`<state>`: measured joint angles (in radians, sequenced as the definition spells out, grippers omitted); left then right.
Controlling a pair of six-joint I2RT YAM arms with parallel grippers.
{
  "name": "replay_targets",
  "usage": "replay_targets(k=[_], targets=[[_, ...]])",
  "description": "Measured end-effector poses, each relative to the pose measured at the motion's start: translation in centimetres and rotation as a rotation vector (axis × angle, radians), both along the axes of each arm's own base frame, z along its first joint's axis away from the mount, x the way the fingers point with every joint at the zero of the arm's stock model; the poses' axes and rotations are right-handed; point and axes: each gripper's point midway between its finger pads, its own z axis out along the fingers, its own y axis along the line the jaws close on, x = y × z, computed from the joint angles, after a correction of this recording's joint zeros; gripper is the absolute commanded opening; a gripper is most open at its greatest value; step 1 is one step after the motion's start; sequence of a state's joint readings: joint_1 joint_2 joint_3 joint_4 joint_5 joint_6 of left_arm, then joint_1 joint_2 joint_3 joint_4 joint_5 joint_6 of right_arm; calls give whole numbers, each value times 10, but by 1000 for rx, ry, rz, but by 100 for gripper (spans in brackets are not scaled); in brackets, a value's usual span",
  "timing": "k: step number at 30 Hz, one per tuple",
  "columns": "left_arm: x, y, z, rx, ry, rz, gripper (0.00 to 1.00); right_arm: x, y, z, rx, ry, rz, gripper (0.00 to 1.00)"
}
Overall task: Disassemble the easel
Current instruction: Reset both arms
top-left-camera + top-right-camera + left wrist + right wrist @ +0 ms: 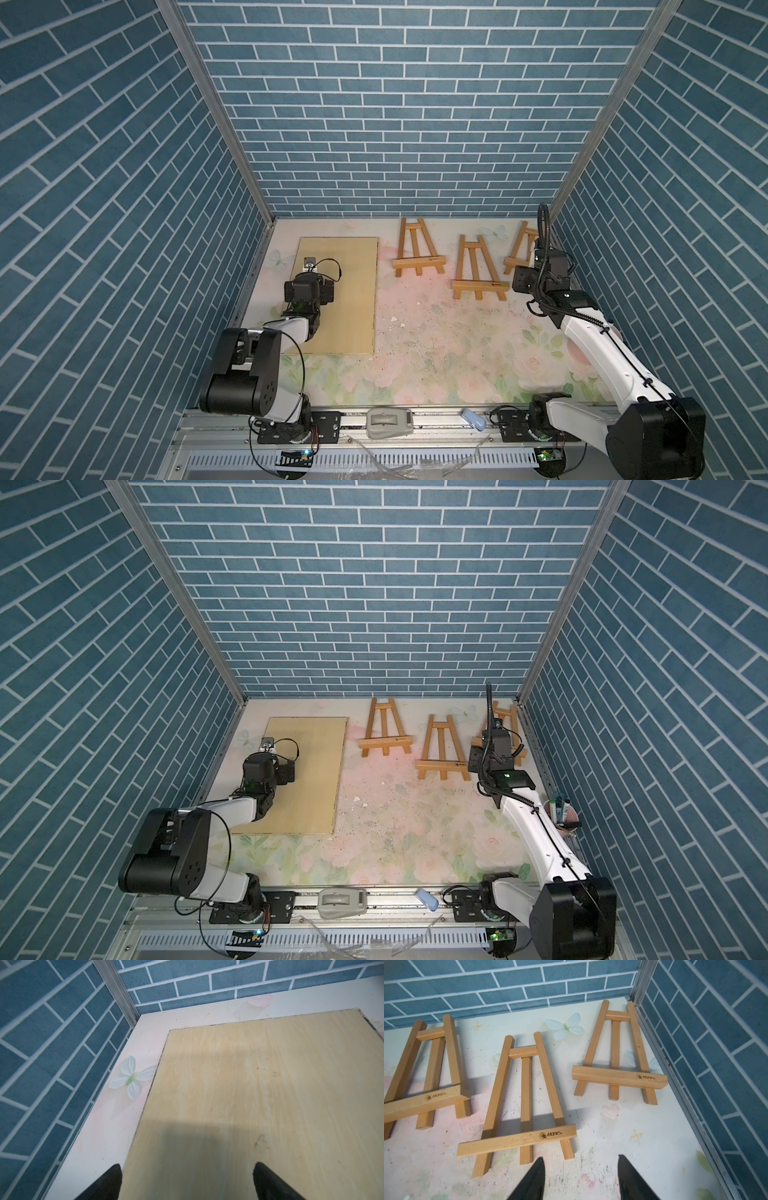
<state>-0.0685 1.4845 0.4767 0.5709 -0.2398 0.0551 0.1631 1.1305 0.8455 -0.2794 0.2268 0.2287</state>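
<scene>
Three small wooden easels lie flat at the back right of the table. In the right wrist view they are the left easel [431, 1076], the middle easel [525, 1095] and the right easel [618, 1076]. Both top views show them too: left easel [417, 249], middle easel [478, 270], and the right easel [505, 721] partly behind my right arm. My right gripper [580, 1157] is open and empty above bare table, just in front of the middle easel's feet. My left gripper [187, 1167] is wide open and empty over the plywood board [249, 1084].
The plywood board [349, 291] lies flat at the back left. Blue brick walls close in three sides, and the right easel lies close to the right wall [716, 1064]. A cup of pens [563, 812] stands at the right edge. A grey device [388, 422] sits on the front rail.
</scene>
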Motion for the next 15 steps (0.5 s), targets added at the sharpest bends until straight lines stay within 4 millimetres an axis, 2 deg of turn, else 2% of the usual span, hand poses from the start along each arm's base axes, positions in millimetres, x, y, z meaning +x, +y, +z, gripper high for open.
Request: replay_targets(k=[2,6,8,10,15], targets=[[-6,-1,-5,-10,-44,-11,99,-3,-5,-11,-16,-10,-23,58],[-22,2,-19,-19,-66,-4,99,-18,-18,-36,-47,-27,-70,66],[-19,4,-15,-22,-97,1,99,-24,-23,-46,-59,-24,-88,70],[-13,3,-7,-28,-117,-3,99,-22,-28,-49,-66,-79,-113,73],[1,0,10,-39,-167,-17,99,-22,-52,-82,-105,-78,-183,73]])
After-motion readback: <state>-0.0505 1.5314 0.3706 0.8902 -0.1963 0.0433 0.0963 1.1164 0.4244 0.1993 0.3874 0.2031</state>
